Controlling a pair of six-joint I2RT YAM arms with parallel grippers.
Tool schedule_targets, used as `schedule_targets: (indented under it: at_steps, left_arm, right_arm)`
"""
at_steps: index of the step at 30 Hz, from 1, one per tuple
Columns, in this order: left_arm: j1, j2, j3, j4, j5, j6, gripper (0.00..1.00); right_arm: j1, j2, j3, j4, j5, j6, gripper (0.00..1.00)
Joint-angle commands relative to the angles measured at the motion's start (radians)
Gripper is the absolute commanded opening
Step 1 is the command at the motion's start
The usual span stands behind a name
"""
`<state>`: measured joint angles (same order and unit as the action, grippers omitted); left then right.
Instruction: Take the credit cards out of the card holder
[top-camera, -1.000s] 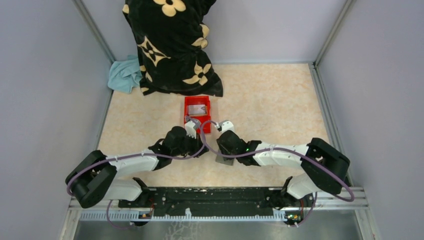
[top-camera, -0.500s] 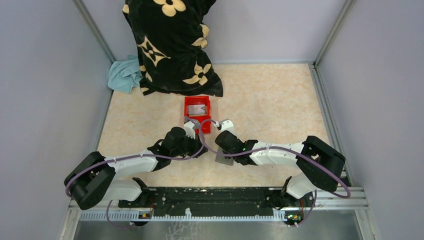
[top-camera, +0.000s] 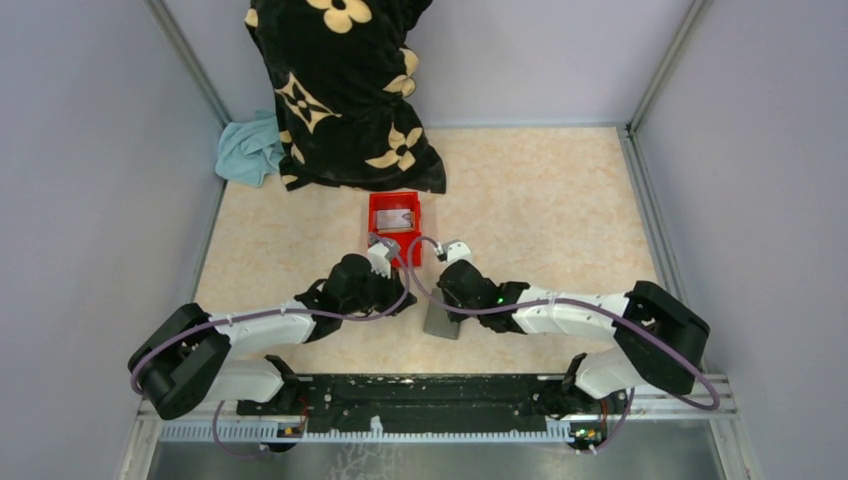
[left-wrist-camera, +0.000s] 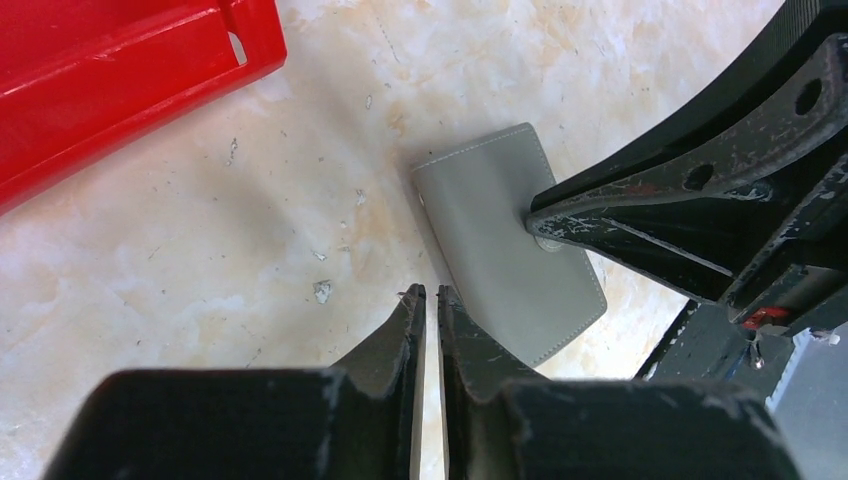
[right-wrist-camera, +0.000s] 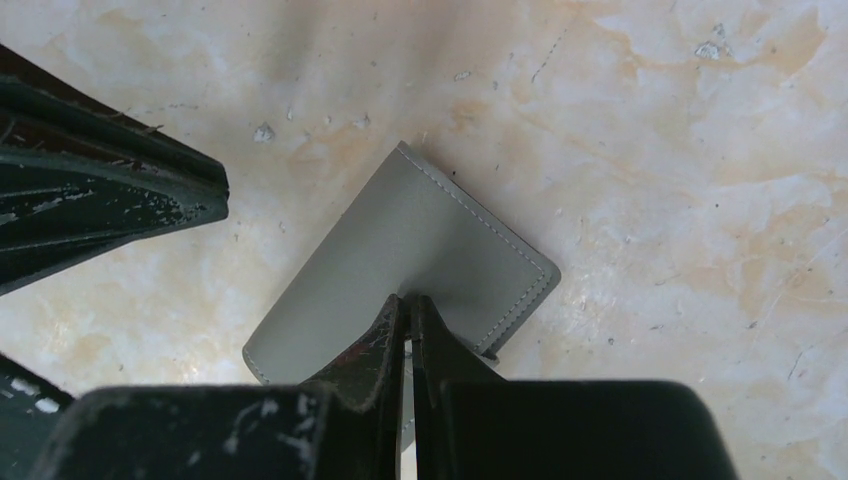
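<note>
Pale lilac-grey walls close in a beige marbled tabletop (top-camera: 540, 200). At the back, left of centre, a black blanket (top-camera: 340, 90) with cream flowers is heaped against the wall. A teal cloth (top-camera: 248, 150) is bunched just left of it.

Near of the blanket, about mid-width, sits a red bin (top-camera: 372, 212). 1 silver-grey credit card (top-camera: 397, 217) lies flat in it; whether more lie beneath cannot be told.

The card holder (right-wrist-camera: 400, 235) lies closed and flat on the tabletop, near and slightly right of the bin and apart from it. Its grey outer face, with a stitched edge, is turned up.

The 2 arms reach in from left and right and meet over the holder. The right tool (right-wrist-camera: 405, 303) has its fingers pressed together, with the tips resting on the holder's top face and gripping nothing. The left tool (left-wrist-camera: 428, 293) hangs just beside the holder's left edge. Its fingers are almost together, with only a thin slit between them and nothing in that slit. Whether its tips touch the tabletop cannot be told.
</note>
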<state>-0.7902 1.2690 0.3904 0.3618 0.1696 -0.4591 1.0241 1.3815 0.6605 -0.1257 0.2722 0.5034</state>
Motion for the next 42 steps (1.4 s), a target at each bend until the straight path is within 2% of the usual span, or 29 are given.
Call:
schedule_targets:
  at_steps: [1,5,9,12,17,28,37,42]
  left_arm:
    - [-0.004,-0.007,-0.014,0.053,0.022,0.003,0.15]
    - [-0.004,-0.003,-0.019,0.074,0.055,-0.016,0.15]
    - [-0.007,-0.011,-0.017,0.128,0.127,-0.048,0.15]
    - [-0.021,0.016,0.008,0.156,0.193,-0.041,0.19]
    - [-0.048,0.124,0.029,0.199,0.234,-0.059,0.29]
    - [-0.061,0.354,-0.002,0.411,0.286,-0.124,0.34]
    - [-0.06,0.4,0.04,0.329,0.212,-0.122,0.32]
    - [-0.063,0.428,0.047,0.327,0.204,-0.148,0.32]
  right_arm:
    - [-0.041,-0.079,-0.051,0.106,-0.1,0.044,0.0]
    - [-0.101,-0.131,-0.118,0.2,-0.191,0.078,0.0]
    - [-0.107,-0.126,-0.098,0.152,-0.161,0.05,0.0]
    - [-0.107,-0.108,-0.091,0.155,-0.163,0.039,0.0]
    - [-0.107,-0.09,-0.083,0.179,-0.188,0.039,0.0]
    - [-0.108,-0.102,-0.087,0.186,-0.211,0.031,0.0]
    - [-0.121,-0.123,-0.125,0.261,-0.29,0.065,0.0]
    - [-0.212,-0.199,-0.226,0.387,-0.427,0.135,0.0]
